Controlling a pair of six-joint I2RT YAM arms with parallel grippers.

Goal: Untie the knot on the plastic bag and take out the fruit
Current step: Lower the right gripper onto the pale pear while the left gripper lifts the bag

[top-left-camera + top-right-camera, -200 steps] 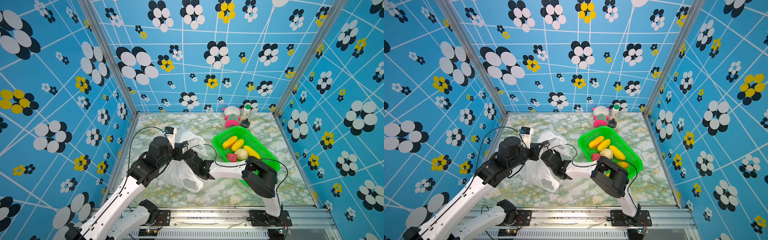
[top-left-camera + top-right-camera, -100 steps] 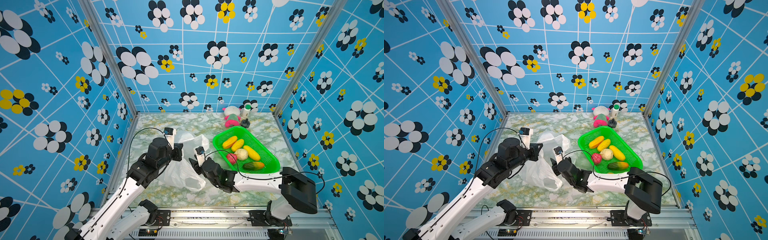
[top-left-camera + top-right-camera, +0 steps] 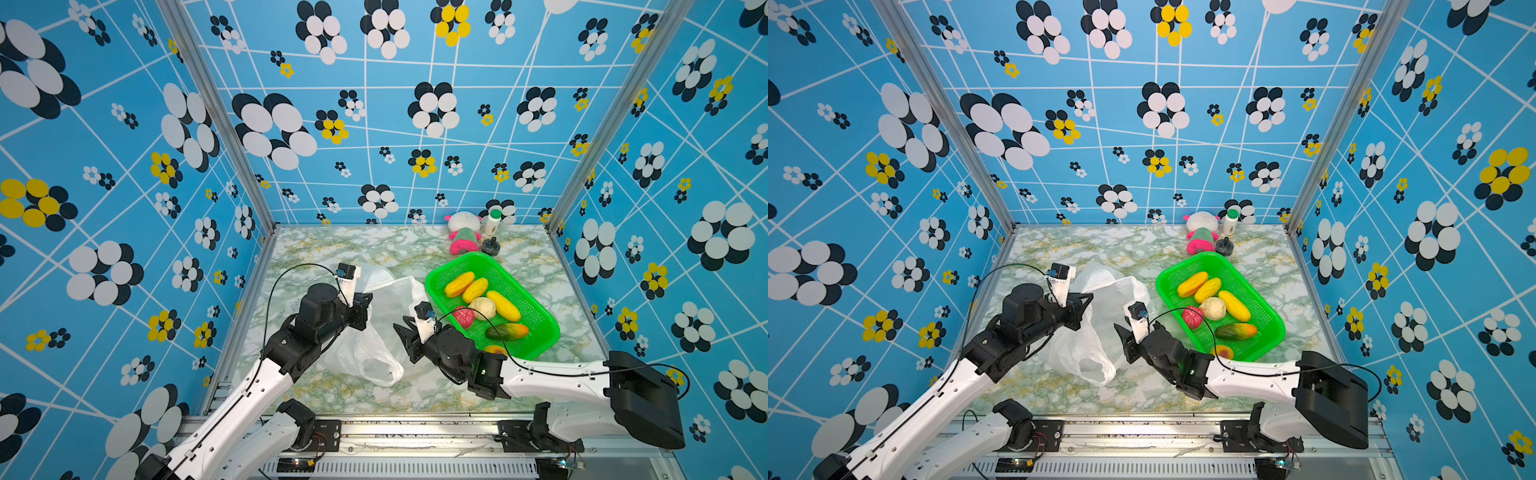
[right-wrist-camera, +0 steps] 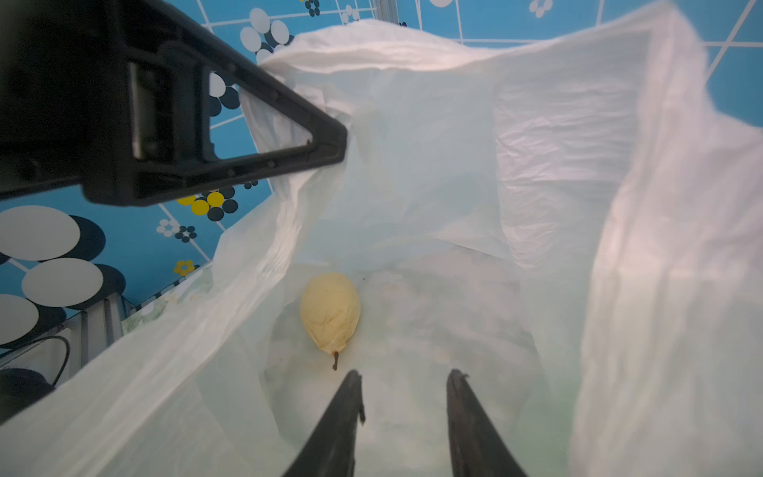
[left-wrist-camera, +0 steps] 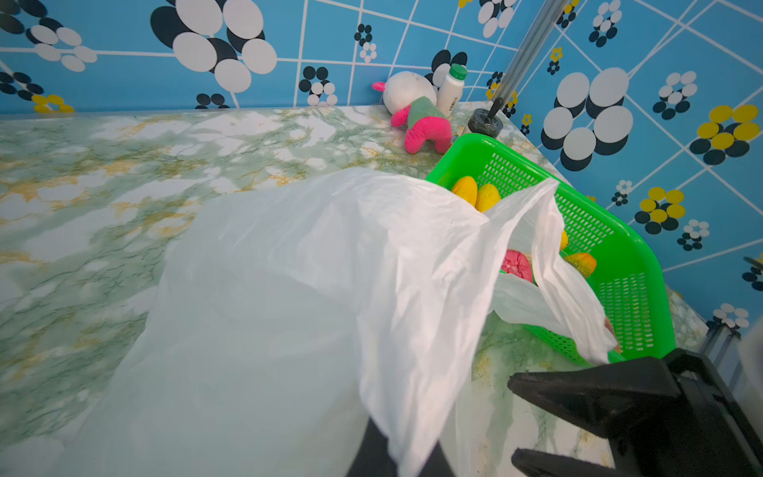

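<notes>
You count one green basket holding seven fruits: three yellow oblong fruits, one beige round fruit, one wrinkled red-pink ball, one green-orange mango, one orange-red round fruit. Left of the basket, one plastic bag holds one beige pear. Behind the basket: one plush toy, one bottle, one black knob.

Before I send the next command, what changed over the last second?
The right pincer, open, turned to point into the plastic bag, at the beige fruit inside. Its arm's elbow swung out rightward, uncovering the front of the green basket. No grasp or release shows. The left pincer still pinches the bag's rim. The bag's mouth spread open to the right; the basket stayed put.
</notes>
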